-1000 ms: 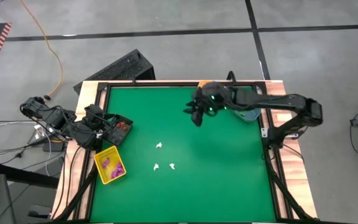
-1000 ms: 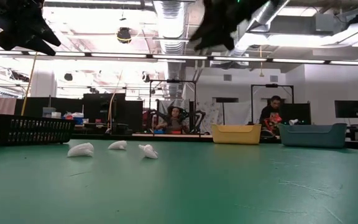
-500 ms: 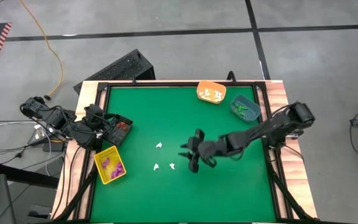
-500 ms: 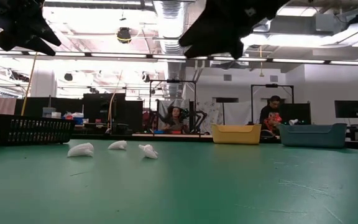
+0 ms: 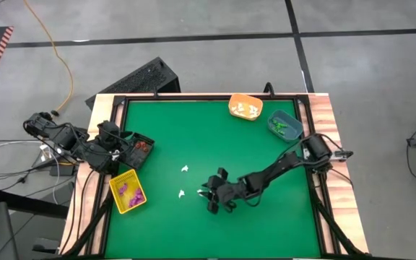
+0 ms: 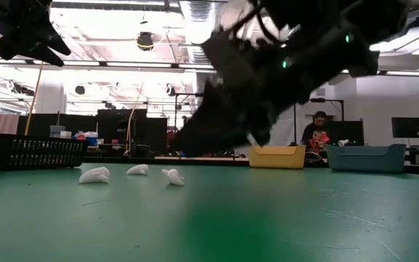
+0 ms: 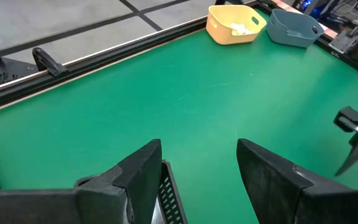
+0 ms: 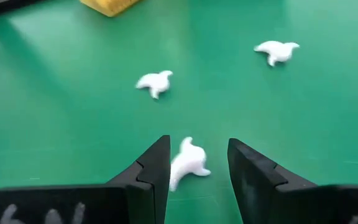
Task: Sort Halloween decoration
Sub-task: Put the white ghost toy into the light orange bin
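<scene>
Ghosts, 3 small white ones, lie loose on the green table (image 5: 258,144) near its middle: one (image 5: 185,169) farther back, one (image 5: 181,193) nearer the yellow bin (image 5: 127,192), and a third (image 8: 188,163) framed between the spread fingers of the right gripper (image 5: 213,198), which hangs low over it, open and holding nothing. The left gripper (image 5: 109,139) waits at the table's left edge above the black bin (image 5: 140,149), jaws apart and empty. The orange bin (image 5: 245,107) and blue bin (image 5: 284,125) sit at the back right corner.

3 tiny white trinkets (image 5: 184,170) loose mid-mat; purple ones (image 5: 128,191) in yellow bin
</scene>
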Controlling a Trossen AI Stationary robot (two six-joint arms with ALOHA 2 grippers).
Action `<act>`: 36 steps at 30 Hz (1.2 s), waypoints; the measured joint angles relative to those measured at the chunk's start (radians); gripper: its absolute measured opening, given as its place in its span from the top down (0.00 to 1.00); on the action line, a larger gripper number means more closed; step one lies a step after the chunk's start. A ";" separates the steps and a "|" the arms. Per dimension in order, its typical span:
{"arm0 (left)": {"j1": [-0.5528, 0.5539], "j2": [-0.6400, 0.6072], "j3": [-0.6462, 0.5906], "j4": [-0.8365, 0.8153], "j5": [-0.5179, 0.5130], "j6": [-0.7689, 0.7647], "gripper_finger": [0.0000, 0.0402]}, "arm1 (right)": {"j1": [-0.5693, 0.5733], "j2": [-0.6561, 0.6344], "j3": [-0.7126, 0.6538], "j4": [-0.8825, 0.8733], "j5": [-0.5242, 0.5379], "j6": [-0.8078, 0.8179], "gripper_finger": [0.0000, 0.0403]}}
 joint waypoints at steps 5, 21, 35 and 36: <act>0.000 0.000 0.000 -0.019 0.000 0.000 0.50 | 0.000 0.060 0.008 0.020 0.047 0.008 0.62; 0.000 0.000 0.000 -0.046 0.019 -0.008 0.50 | 0.019 0.213 0.209 -0.146 0.105 0.036 0.63; 0.000 0.000 0.000 -0.046 0.018 -0.010 0.50 | 0.075 0.217 0.206 -0.255 0.215 0.086 0.83; 0.000 0.000 0.000 -0.046 0.018 -0.010 0.50 | 0.075 0.217 0.206 -0.255 0.213 0.088 0.84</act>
